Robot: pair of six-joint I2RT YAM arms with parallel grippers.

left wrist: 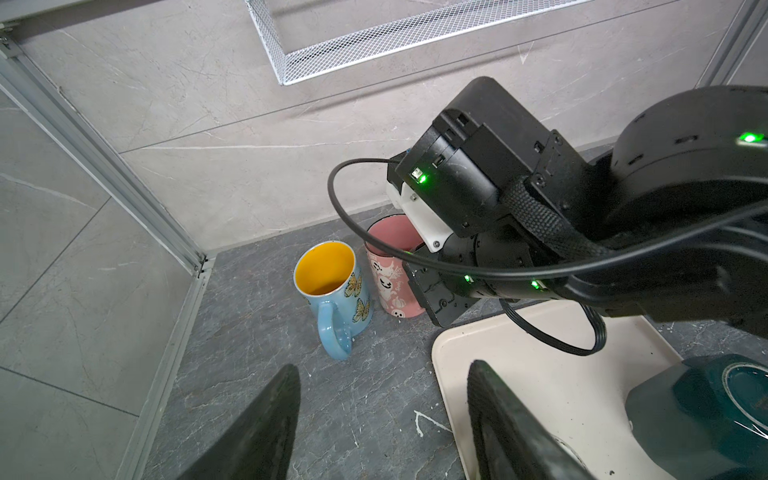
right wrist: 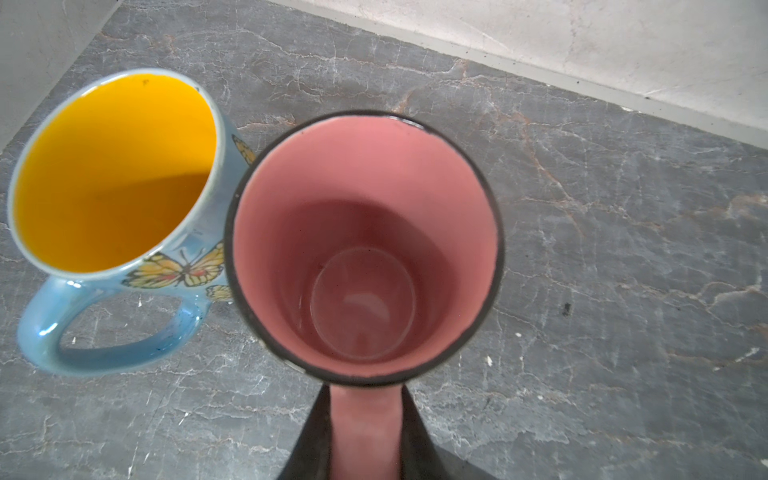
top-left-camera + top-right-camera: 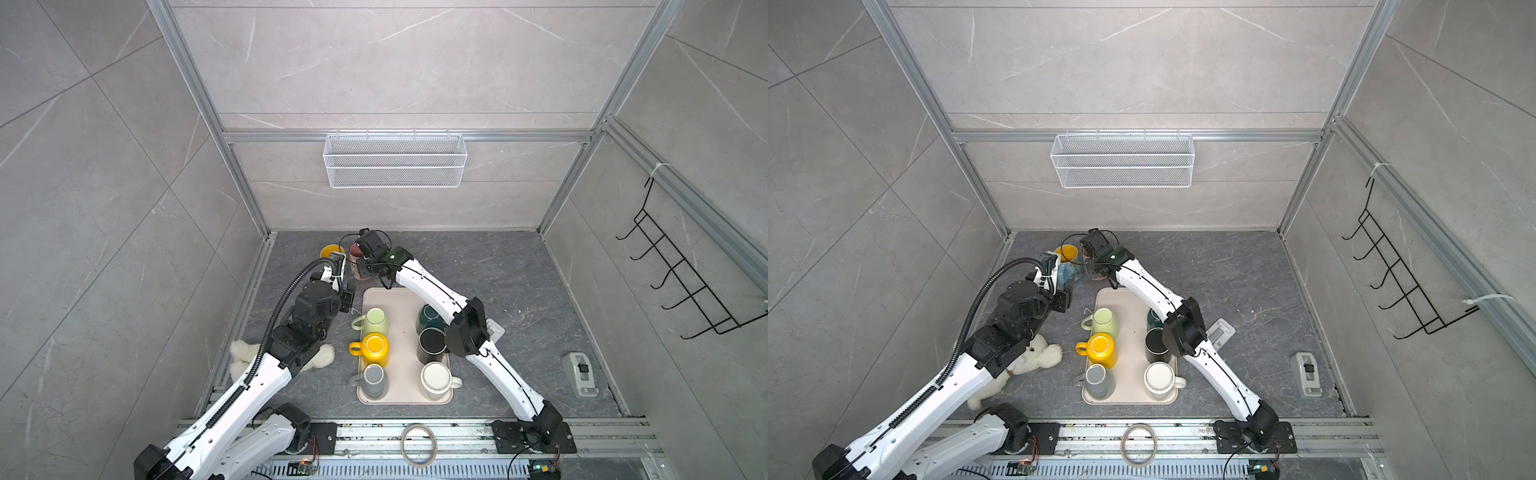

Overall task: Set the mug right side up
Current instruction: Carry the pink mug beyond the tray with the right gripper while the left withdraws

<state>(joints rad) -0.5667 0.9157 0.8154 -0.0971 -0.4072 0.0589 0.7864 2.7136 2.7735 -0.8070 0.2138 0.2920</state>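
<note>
The pink mug (image 2: 365, 249) stands mouth up on the dark table at the back, and its empty inside shows in the right wrist view. My right gripper (image 2: 365, 399) is shut on its handle, one finger on each side. In the left wrist view the pink mug (image 1: 390, 270) with its ghost print sits partly behind the right wrist. In both top views that wrist covers most of the mug (image 3: 354, 251) (image 3: 1087, 249). My left gripper (image 1: 382, 395) is open and holds nothing. It hovers by the tray's far left corner (image 3: 347, 298).
A blue butterfly mug (image 2: 116, 174) with a yellow inside stands upright against the pink one. The cream tray (image 3: 403, 299) holds several upside-down mugs. A white plush toy (image 3: 241, 353) lies under the left arm. A tape dispenser (image 3: 579, 374) sits at the right.
</note>
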